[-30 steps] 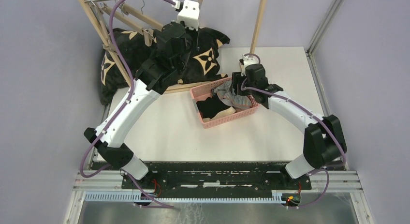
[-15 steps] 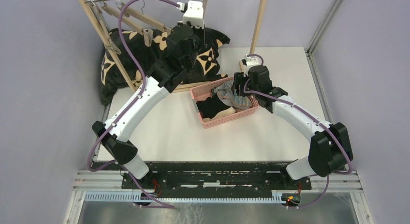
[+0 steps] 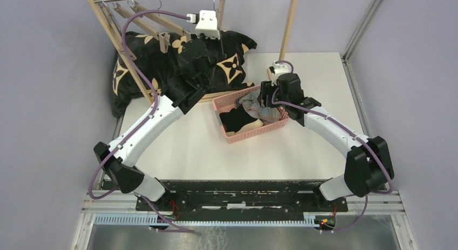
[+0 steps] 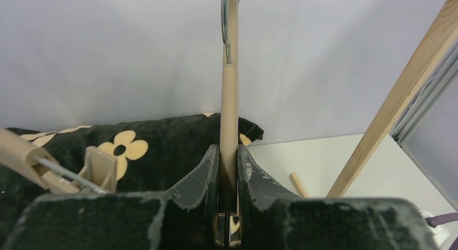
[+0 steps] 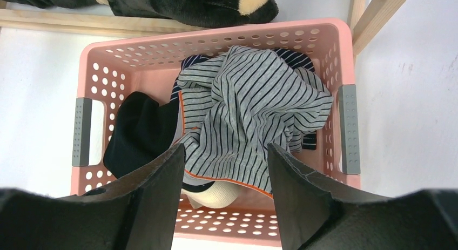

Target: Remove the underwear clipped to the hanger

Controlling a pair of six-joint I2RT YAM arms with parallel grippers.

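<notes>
The striped underwear, soft and light in the basket below the spread right gripper, should pinch easily at any fold, while the left gripper clamps the hanger.

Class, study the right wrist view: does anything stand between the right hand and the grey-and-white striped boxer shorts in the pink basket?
Nothing visible does. The open right hand hangs directly over the grey-and-white striped cloth boxer shorts, which lie topmost in the pink perforated plastic basket.
</notes>
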